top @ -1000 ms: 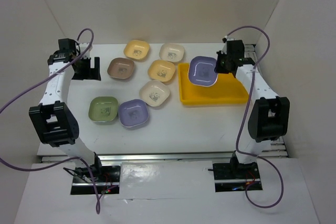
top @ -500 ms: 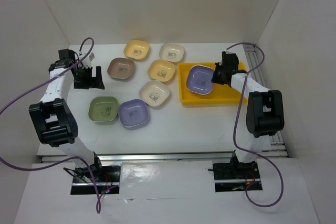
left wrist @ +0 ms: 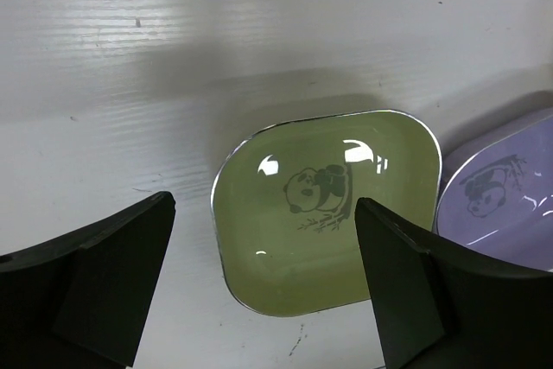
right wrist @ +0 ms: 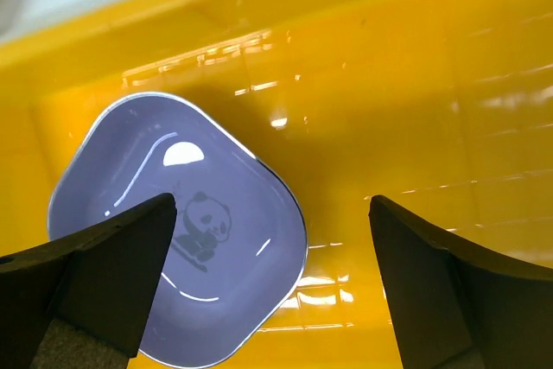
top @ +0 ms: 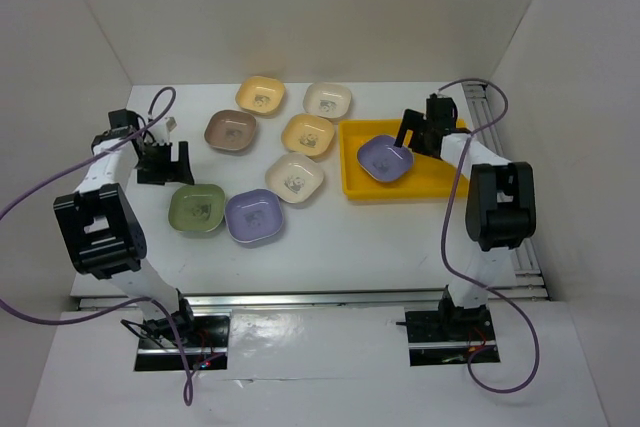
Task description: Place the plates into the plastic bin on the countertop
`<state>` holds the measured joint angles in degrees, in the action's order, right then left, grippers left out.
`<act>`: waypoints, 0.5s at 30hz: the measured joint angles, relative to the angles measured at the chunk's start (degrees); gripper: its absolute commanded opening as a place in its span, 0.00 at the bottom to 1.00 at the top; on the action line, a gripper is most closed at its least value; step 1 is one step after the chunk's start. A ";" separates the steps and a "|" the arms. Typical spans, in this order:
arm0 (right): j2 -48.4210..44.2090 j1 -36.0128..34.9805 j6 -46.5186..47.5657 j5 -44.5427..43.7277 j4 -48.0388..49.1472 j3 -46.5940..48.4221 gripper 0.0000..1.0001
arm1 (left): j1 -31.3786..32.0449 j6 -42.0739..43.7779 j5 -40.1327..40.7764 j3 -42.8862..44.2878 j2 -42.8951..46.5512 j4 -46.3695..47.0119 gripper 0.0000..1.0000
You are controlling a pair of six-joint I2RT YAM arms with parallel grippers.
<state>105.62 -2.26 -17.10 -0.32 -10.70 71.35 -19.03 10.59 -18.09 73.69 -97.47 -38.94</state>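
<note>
My right end effector [right wrist: 272,205] stands wide open and empty over the lavender plate [right wrist: 216,231], which lies in the plastic bin [right wrist: 415,110]. My left end effector [left wrist: 263,213], equally open and empty, hovers above the green plate [left wrist: 324,239]. One plate is in; I count seven left on the worktop [top: 330,237].

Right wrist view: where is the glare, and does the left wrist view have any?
Right wrist view: white streaks on the plastic bin floor, a bright spot on the lavender plate. Left wrist view: small highlights on the green plate.
</note>
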 measured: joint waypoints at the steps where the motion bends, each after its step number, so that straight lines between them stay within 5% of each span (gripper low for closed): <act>1: -0.48 -0.24 0.00 -0.63 -0.04 0.37 1.00 | -0.20 0.00 0.00 0.00 0.00 0.15 0.96; 6: -4.85 -3.74 0.92 -5.81 -0.59 2.16 1.00 | -0.61 0.24 0.20 -0.83 0.00 1.29 0.89; 11: -8.46 -7.80 2.32 -6.97 -1.40 4.42 1.00 | -0.83 1.05 0.68 -3.87 -0.17 2.71 0.68; 15: -10.88 -8.76 2.86 -6.40 -2.19 4.46 1.00 | -1.03 1.53 1.81 -5.70 -1.51 4.48 0.67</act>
<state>94.74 -11.03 -14.24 -6.72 -12.88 75.81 -20.05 12.12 -16.27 67.99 -98.98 -34.46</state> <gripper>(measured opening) 0.999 0.674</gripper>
